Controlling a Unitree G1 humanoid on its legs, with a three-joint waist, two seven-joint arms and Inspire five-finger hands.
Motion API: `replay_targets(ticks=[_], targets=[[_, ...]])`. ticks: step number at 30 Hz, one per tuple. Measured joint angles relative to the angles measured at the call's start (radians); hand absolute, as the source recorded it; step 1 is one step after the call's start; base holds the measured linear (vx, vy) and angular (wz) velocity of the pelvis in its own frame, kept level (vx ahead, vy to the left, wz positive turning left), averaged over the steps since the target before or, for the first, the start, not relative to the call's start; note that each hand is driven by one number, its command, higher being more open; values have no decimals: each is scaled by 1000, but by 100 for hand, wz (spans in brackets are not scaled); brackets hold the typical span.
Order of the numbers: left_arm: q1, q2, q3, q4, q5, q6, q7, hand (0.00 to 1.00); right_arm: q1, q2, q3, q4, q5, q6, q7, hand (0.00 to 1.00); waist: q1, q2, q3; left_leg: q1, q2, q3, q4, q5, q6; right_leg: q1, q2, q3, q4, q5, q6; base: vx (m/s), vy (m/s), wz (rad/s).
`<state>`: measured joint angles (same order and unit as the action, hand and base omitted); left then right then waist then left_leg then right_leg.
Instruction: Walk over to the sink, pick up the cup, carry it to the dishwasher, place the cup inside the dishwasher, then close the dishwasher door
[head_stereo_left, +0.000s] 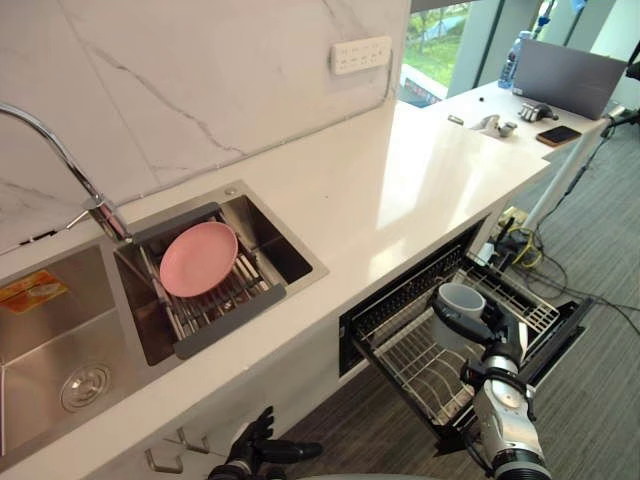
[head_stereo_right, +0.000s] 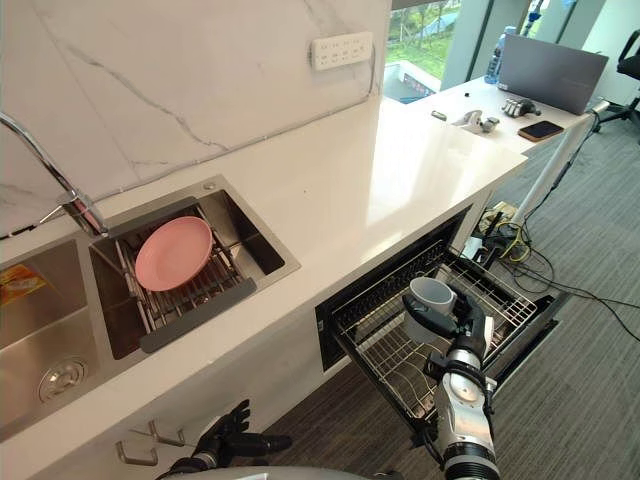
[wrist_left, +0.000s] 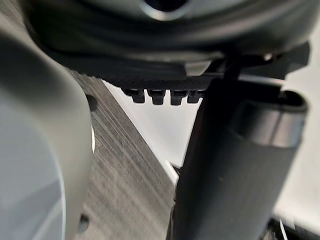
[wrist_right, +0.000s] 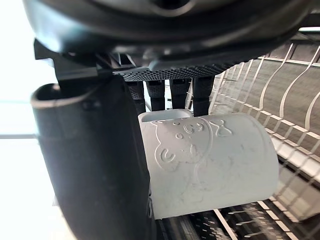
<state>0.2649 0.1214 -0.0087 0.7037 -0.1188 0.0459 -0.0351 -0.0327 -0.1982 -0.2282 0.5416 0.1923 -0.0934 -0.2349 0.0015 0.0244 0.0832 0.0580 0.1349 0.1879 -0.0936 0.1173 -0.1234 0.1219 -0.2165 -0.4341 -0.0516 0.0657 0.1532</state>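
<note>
Right robot hand (wrist_right: 95, 165) clasps the pale grey embossed cup (wrist_right: 210, 160) above the pulled-out wire dishwasher rack (head_stereo_left: 410, 365); release and door-closing remain.

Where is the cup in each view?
Left eye view: cup lower right, over the wire rack.
Right eye view: cup lower right of centre, over that rack.
Right wrist view: cup centre, in the right hand, rack behind.
Left wrist view: left hand above the floor.
Shared landmark: wire rack.
</note>
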Motion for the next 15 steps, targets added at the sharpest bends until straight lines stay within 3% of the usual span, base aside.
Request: replay_targets(ticks=[8,15], targets=[[11,-12,137,106,-60,75,38,100,-43,-58,0,161,-70,45,46,0,17,5,22,-31,-14,-95,0,17,4,37,-6,-99,6,-21,6,-9,-19,35],[-11,-14,150,116,-139,121,32,100,-88,-102,-1,315,-140,62,124,0,34,37,55,-82,-25,-199,5,49,8,42,-16,-207,70,-63,7,-46,-19,47]])
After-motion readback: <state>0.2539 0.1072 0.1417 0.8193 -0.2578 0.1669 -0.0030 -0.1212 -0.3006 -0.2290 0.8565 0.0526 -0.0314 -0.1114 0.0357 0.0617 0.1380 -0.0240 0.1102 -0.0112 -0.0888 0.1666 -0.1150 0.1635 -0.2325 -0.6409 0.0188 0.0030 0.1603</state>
